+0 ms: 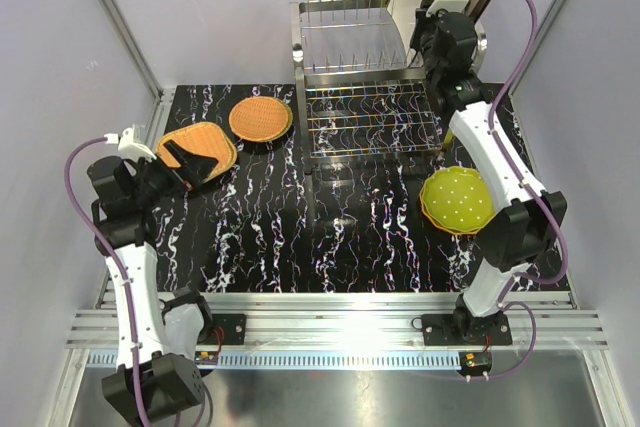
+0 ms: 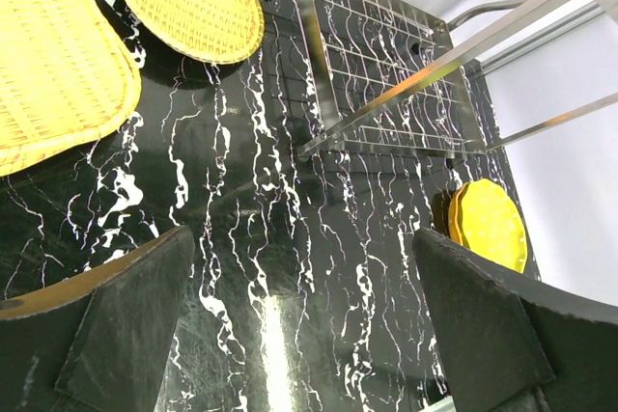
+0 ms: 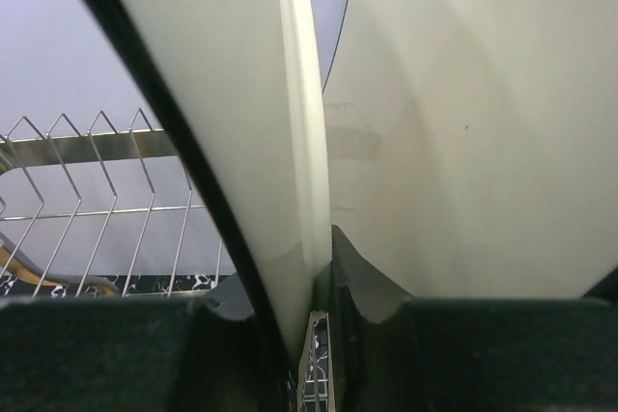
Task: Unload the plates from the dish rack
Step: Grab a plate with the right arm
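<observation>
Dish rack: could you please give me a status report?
Left fingers open, above table. Right fingers pinching cream plate at right end of rack. Two orange plates, one green plate already out. Nothing in the way.

Both the left arm [image 1: 135, 282] and right arm [image 1: 492, 147] have white link shells, black joint housings and black base blocks. A purple cable [image 1: 536, 27] loops along each arm. The left gripper [image 2: 301, 243] has broad, matte-black fingers.

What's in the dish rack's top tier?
Most prongs of the dish rack stand bare. At its right end, cream plates stand upright, right gripper around one's edge. The arm covers whatever else is there.
</observation>
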Motion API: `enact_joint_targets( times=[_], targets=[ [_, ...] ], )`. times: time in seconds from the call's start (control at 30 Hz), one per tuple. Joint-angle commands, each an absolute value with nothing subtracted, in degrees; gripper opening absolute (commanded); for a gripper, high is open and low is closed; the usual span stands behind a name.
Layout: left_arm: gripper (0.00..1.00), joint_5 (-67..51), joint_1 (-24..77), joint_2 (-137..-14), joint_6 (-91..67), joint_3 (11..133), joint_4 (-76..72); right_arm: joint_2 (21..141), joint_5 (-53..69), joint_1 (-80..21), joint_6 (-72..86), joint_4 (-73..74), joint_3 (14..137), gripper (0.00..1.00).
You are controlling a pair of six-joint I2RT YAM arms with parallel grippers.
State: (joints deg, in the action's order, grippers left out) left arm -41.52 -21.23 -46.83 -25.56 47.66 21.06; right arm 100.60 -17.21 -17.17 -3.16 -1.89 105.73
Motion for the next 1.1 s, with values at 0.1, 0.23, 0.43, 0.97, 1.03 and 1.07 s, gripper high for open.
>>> enact_joint_targets(
  times=[0.1, 0.23, 0.43, 0.97, 1.03, 1.07],
  targets=[
    [0.99, -44.21, -21.44, -47.9, -28.12, 51.59, 18.55, 97.2, -10.73, -14.07, -2.29, -10.02, 111.78, 0.0],
    [0.99, -45.17, -21.45, -48.43, -29.18, 52.03, 17.76, 97.64, -9.32, -13.54, -0.71, -10.02, 114.25, 0.0],
    [0.99, -47.54, -21.36, -49.57, -33.74, 51.59, 12.94, 98.96, -8.44, -13.1, 1.75, -9.41, 119.17, 0.0],
    [0.99, -47.64, -16.53, -51.42, -42.8, 52.65, 6.16, 99.23, -5.72, -12.75, 7.82, -4.84, 127.53, 0.0],
    [0.99, -47.29, -15.82, -51.59, -43.59, 52.73, 5.1, 98.97, -5.45, -12.83, 9.05, -4.05, 127.88, 0.0],
    [0.99, -47.2, -15.21, -51.68, -43.68, 53.0, 5.01, 98.7, -5.19, -12.83, 9.4, -3.52, 128.14, 0.0]
  ],
)
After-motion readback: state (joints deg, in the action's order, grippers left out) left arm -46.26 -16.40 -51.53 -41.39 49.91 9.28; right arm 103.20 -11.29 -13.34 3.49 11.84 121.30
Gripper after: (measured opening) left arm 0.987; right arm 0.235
